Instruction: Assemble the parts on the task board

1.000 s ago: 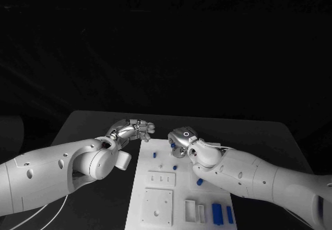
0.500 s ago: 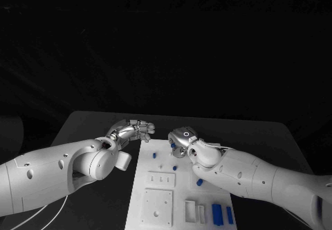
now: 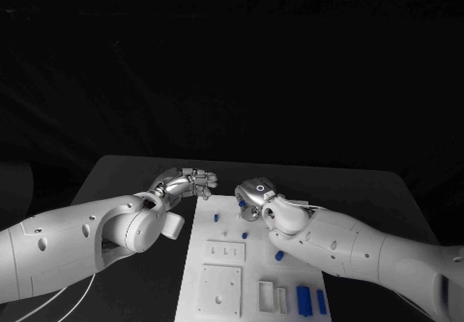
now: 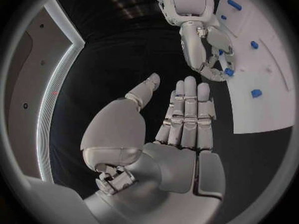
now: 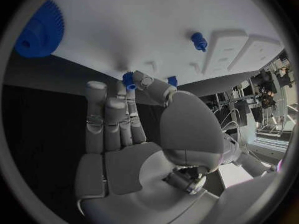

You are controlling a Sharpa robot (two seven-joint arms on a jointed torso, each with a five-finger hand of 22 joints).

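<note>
The task board (image 3: 220, 268) lies on the black bench (image 3: 126, 176), a white plate running from the near edge toward the middle. The right hand (image 3: 253, 196) sits over the board's far end. In the right wrist view its thumb and a finger pinch a small blue part (image 5: 129, 80) just off the board's surface, while the other fingers (image 5: 102, 119) are bent and slightly spread. The left wrist view shows the same blue part (image 4: 228, 71) at the tips of the right hand, over the board's far edge.

The left hand (image 3: 184, 182) hovers over the bench just beside the board's far left corner, apart from the right hand. In the left wrist view its fingers (image 4: 187, 114) are straight and pressed together, the thumb (image 4: 142, 92) set apart from them, with nothing held.

Other blue parts rest on the board: a blue gear (image 5: 39, 29) near its far end, a blue peg (image 5: 199, 41) beside 2 raised white blocks, and 2 upright blue pieces (image 3: 311, 298) at the board's near right corner.
</note>
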